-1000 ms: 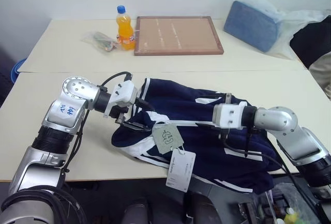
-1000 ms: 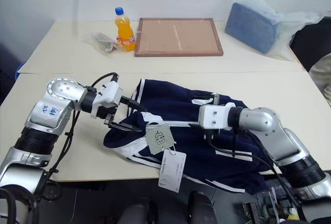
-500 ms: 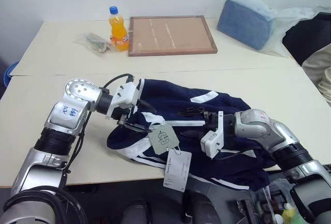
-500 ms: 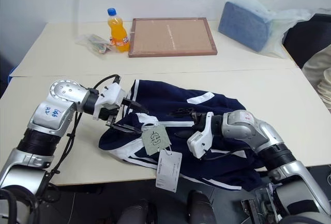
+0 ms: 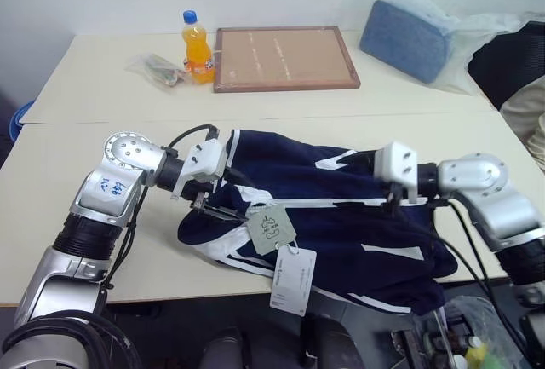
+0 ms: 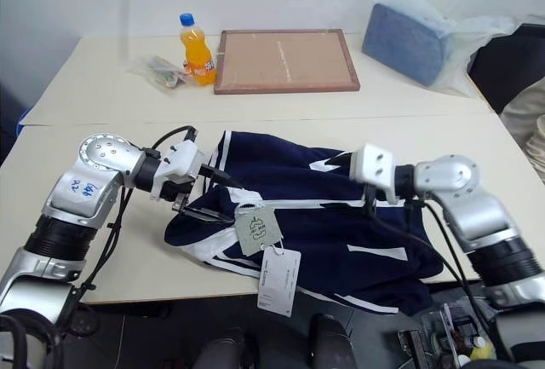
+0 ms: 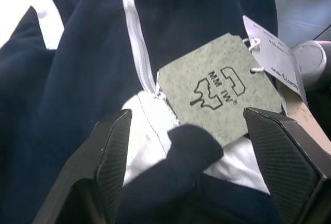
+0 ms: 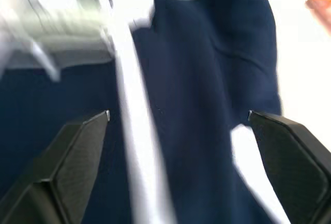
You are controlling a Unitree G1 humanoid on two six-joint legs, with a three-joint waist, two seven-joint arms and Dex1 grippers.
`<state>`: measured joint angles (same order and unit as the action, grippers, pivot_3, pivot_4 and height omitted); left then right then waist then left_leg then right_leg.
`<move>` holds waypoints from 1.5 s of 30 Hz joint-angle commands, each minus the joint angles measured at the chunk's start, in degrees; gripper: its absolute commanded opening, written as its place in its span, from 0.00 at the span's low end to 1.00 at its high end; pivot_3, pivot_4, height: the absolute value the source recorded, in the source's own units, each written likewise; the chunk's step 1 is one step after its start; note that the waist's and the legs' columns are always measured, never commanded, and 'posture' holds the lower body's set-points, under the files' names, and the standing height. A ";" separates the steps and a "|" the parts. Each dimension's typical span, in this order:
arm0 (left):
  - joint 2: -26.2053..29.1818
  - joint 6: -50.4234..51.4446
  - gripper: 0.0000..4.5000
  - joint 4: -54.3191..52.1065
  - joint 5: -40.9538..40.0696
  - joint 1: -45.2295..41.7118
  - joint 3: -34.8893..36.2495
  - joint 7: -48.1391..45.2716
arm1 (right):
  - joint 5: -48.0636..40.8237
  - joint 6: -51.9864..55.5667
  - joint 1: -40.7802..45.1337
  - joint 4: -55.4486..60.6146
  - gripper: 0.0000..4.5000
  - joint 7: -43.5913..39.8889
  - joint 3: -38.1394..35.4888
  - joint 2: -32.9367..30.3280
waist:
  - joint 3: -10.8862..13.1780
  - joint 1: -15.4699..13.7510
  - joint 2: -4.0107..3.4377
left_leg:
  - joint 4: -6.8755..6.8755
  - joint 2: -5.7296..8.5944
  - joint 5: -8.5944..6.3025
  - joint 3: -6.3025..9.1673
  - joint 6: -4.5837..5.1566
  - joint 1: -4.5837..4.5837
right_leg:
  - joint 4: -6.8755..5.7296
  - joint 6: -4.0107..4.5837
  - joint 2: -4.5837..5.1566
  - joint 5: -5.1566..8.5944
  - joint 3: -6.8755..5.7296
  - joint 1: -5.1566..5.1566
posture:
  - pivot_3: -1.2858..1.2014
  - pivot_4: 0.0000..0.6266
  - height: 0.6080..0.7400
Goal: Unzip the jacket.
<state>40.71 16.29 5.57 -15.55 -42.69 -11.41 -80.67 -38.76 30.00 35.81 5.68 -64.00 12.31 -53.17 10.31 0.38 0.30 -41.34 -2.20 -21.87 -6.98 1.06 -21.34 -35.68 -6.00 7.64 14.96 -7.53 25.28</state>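
Jacket: the large navy blue fabric track jacket with white stripes (image 5: 341, 224) lies crumpled across the near half of the pale beige bench (image 5: 102, 143), its lower part spilling over the near edge; its white zipper (image 7: 135, 43) runs across the middle from the collar end toward the right; the zipper looks closed along the length that can be seen
Tags: a speckled grey card hang tag (image 7: 220, 97) lies on the collar end, a white paper tag (image 5: 293, 279) dangles past the bench edge
Left fingers: the left gripper (image 7: 194, 146) has its black fingers (image 7: 111, 154) set wide, with a bunched fold of collar and white trim between them; whether they truly pinch that fold I cannot tell
Right fingers: the right gripper (image 8: 176, 146) hovers low over the jacket's right half with its fingers spread to the full and nothing between them
Doing it well: I judge the left should anchor the collar end firmly while the right finds the small zip pull; draw straight along the zip line so the cloth stays taut
Edges: overhanging cloth could slide off if tugged toward the robot
Open room: bare bench lies left and right of the jacket; an orange drink bottle (image 5: 198, 48), a flat wooden-framed board (image 5: 283, 56) and a lighter blue cushion in clear plastic (image 5: 407, 41) sit well apart at the far side
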 commanded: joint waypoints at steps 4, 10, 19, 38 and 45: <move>-2.01 -4.09 0.80 1.80 1.82 -2.27 -0.74 0.18 | -22.45 39.39 6.28 4.03 1.00 10.60 -3.15 6.92 | 0.00 -0.38 0.00 | -0.06 0.03 0.00 -0.01 0.00 -0.01 | -0.02 0.02 0.03 -0.01 0.00 -0.02 | 0.52 0.24 1.00; -3.05 -7.34 0.80 3.50 3.79 -2.46 -1.84 0.30 | -20.84 48.19 6.22 0.32 1.00 19.68 -3.32 16.23 | 0.00 -0.65 0.00 | -0.05 0.14 0.00 -0.18 0.00 -0.15 | 0.02 0.01 0.07 -0.01 -0.09 0.02 | 0.52 0.24 1.00; -2.86 -6.85 0.80 2.08 3.60 -1.54 -1.62 0.38 | -18.29 52.50 7.15 -3.66 1.00 22.35 -5.78 19.82 | 0.00 -0.27 0.00 | -0.01 0.14 0.00 -0.41 0.00 -0.17 | 0.02 0.01 0.05 -0.01 -0.10 0.06 | 0.52 0.24 1.00; -5.84 -8.03 0.81 3.34 4.70 -2.14 -3.28 1.30 | -14.36 56.95 5.57 -3.45 0.01 29.33 -11.91 29.34 | -0.01 -0.15 0.00 | 0.02 0.16 0.01 -0.43 -0.01 -0.17 | 0.02 0.00 0.05 -0.01 -0.08 0.07 | 0.52 0.24 1.00; -9.58 -16.39 0.81 12.15 10.28 -3.25 -6.44 2.70 | -15.72 58.39 2.18 5.36 0.01 27.45 -12.74 23.44 | -0.01 -0.21 0.00 | 0.04 0.16 0.01 -0.43 -0.02 -0.16 | 0.03 0.01 0.04 -0.01 -0.08 0.07 | 0.52 0.24 1.00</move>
<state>31.23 3.12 16.09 -6.84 -44.79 -17.27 -78.27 -53.37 88.42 38.38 7.31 -35.27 -0.16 -28.19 10.30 0.17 0.30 -41.29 -2.04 -21.87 -7.42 1.05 -21.50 -35.65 -6.00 7.68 14.95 -7.60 25.36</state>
